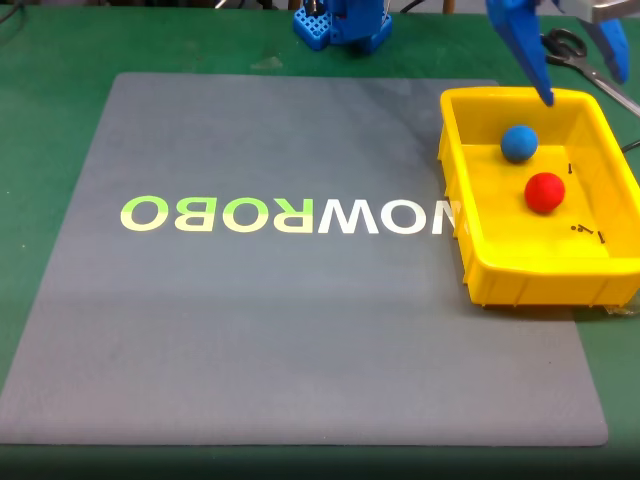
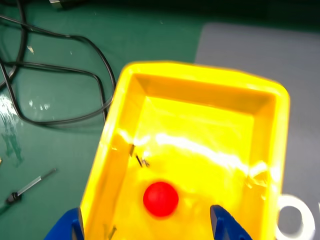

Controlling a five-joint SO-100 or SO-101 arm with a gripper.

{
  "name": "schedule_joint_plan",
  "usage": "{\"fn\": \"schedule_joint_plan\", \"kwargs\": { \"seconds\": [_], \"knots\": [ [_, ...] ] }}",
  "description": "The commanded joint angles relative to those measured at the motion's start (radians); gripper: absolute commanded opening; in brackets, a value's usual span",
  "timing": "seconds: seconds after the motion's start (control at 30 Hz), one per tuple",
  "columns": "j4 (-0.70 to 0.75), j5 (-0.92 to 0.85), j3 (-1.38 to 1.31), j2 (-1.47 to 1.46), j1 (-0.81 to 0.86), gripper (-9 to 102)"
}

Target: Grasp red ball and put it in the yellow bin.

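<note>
Yellow plastic took up most of the wrist view: the yellow bin (image 2: 280, 130) lay directly under the camera, its glossy floor throwing back the light. Nearest the lens, the two blue fingers of the tool (image 2: 150, 227) stood wide apart at the bottom edge with nothing between them. Just beyond them, the red ball (image 2: 160, 199) rested on the bin floor, free of either finger.

In the fixed view the yellow bin (image 1: 470, 235) sat at the right edge of the grey mat (image 1: 250, 330), and the red ball (image 1: 544, 192) lay inside it, close to the blue ball (image 1: 518, 143) but apart from it. Above the bin's far wall hung the open tool (image 1: 585, 75), its fingertips clear of the rim.

Judged from this, the ball was already delivered and the step in hand was the retreat. Doing it well meant lifting straight up before swinging away, so that neither finger caught the far wall or tipped the light tray, and keeping the fingers spread to avoid nudging either ball. Farther off, scissors (image 1: 585, 55) lay on the green counter (image 1: 60, 70) behind the bin, worth steering around.
</note>
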Motion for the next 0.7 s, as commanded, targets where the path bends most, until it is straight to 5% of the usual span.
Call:
{"fn": "schedule_joint_plan", "kwargs": {
  "seconds": [0.0, 0.4, 0.67],
  "knots": [
    [0.002, -0.023, 0.083, 0.247, 0.035, 26],
    [0.002, -0.255, 0.824, 1.16, 0.33, 1],
    [0.072, -0.304, 1.192, 1.513, 0.414, 0]
  ]
}}
